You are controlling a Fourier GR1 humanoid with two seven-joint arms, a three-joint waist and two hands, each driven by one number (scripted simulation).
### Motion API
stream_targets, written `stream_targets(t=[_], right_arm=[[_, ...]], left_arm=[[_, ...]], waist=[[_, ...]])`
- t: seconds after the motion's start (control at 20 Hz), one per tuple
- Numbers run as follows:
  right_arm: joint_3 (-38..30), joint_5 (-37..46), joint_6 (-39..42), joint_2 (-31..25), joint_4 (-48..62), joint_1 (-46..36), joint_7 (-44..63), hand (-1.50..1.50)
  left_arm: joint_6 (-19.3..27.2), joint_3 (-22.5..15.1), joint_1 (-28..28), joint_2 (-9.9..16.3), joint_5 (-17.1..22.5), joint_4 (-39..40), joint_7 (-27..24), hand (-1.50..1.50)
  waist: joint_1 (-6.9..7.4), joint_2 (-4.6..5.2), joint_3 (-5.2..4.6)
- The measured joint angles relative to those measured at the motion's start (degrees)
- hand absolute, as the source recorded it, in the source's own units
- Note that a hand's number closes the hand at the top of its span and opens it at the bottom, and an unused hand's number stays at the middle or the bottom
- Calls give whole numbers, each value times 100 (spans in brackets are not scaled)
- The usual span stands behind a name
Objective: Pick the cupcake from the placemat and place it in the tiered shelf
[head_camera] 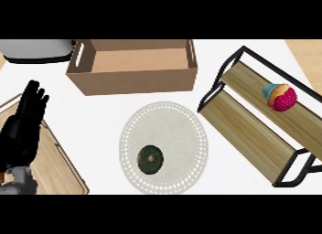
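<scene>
The cupcake [280,97] is seen lying on the upper board of the tiered shelf [258,137], tipped on its side, its pink frosting turned toward the lower right and its blue wrapper toward the upper left. No hand is on it, so the placing is judged to be done already. The cupcake is judged to be light, soft and easily crushed: the frosting would smear under any pressure, and the wrapper is taken to be the only sound place for a hold, with fingers set on opposite sides of it. As it lies tilted, it might roll along the slats if nudged.

The round white placemat [163,146] lies in the middle of the counter, just beside the shelf's left edge. On it a dark green, ring-shaped item [151,159] is left, possibly a doughnut; what it is cannot be told for certain. Behind the placemat an open cardboard box [133,64] stands, and a grey appliance [35,49] is partly seen at the upper left corner. A wooden tray [59,169] sits at the left edge.

The left hand [22,132] is held over that tray, fingers straight and pointing up, resting and holding nothing. The right hand is not shown. Nothing is seen standing between the placemat and the shelf.
</scene>
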Motion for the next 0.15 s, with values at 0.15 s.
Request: stream_targets(t=[0.15], right_arm=[[192, -13, -113, -11, -27, 359, -111, -150]], left_arm=[[-1, 25, 49, 0, 2, 20, -30, 0]], waist=[[-60, -19, 1]])
